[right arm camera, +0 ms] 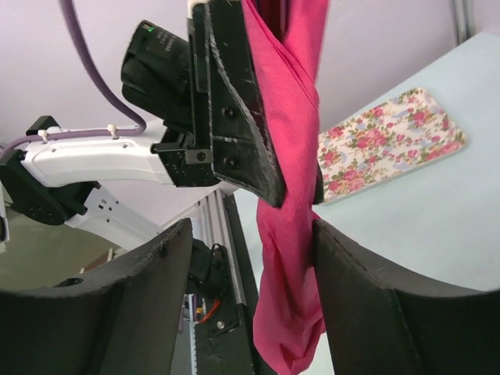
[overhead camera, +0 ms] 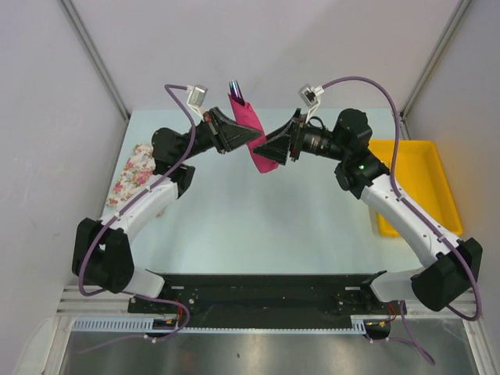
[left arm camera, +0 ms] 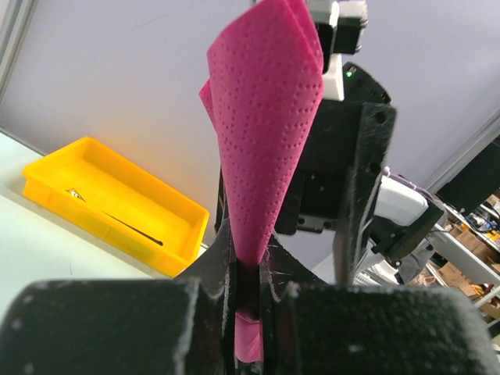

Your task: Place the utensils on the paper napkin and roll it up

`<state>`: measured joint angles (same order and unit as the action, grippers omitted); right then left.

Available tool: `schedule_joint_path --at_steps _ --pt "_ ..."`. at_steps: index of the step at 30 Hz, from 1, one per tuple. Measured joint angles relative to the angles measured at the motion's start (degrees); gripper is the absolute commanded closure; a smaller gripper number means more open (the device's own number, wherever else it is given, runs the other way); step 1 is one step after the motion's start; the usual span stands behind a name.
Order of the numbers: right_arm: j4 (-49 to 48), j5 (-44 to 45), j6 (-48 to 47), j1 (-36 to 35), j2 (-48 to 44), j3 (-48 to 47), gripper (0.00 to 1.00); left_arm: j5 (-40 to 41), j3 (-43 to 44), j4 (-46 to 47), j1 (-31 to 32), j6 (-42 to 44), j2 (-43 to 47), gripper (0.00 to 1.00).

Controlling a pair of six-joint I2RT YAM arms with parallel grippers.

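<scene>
The magenta paper napkin [overhead camera: 251,129] is rolled into a twisted tube and held in the air above the table's far middle. A purple utensil tip [overhead camera: 235,88] sticks out of its upper end; the yellow-orange utensil is hidden. My left gripper [overhead camera: 242,139] is shut on the roll, which the left wrist view shows pinched between the jaws [left arm camera: 250,275] with the napkin [left arm camera: 266,117] fanning out beyond. My right gripper [overhead camera: 271,150] is open, its fingers either side of the roll's lower end [right arm camera: 285,312], which touches the right finger [right arm camera: 367,297].
A white floral cloth [overhead camera: 133,173] lies at the table's left edge and also shows in the right wrist view [right arm camera: 391,141]. A yellow tray [overhead camera: 426,183] stands at the right, holding a thin dark item [left arm camera: 117,223]. Grey walls close in on both sides.
</scene>
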<state>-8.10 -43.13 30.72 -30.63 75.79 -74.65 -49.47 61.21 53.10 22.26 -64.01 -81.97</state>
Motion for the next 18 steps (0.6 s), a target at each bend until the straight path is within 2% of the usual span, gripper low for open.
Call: schedule_joint_path --at_steps 6,7,9,10,12,17,18 --pt "-3.3 0.2 3.4 -0.7 1.6 2.7 0.54 0.7 0.7 0.4 0.0 -0.1 -0.7 1.0" --pt "-3.7 0.3 3.7 -0.8 1.6 3.1 0.62 0.7 0.9 0.4 0.0 -0.2 -0.8 1.0" --pt "-4.5 0.4 3.9 -0.8 1.6 3.8 0.69 0.7 1.0 0.5 0.1 -0.4 -0.9 1.0" --pt "-4.7 0.7 3.9 -0.7 1.6 3.9 0.82 0.6 1.1 0.5 0.1 -0.5 -1.1 1.0" --pt "-5.1 0.9 3.9 -0.6 1.6 4.2 0.98 0.5 1.2 0.9 0.1 -1.0 -1.2 1.0" --pt "-6.4 0.2 3.8 -0.3 1.6 4.5 1.0 0.2 1.7 1.3 0.1 -2.5 -1.6 0.99" --pt "-6.5 -0.1 4.0 -0.2 1.6 4.6 1.0 0.2 1.7 1.4 0.1 -2.5 -1.7 0.93"
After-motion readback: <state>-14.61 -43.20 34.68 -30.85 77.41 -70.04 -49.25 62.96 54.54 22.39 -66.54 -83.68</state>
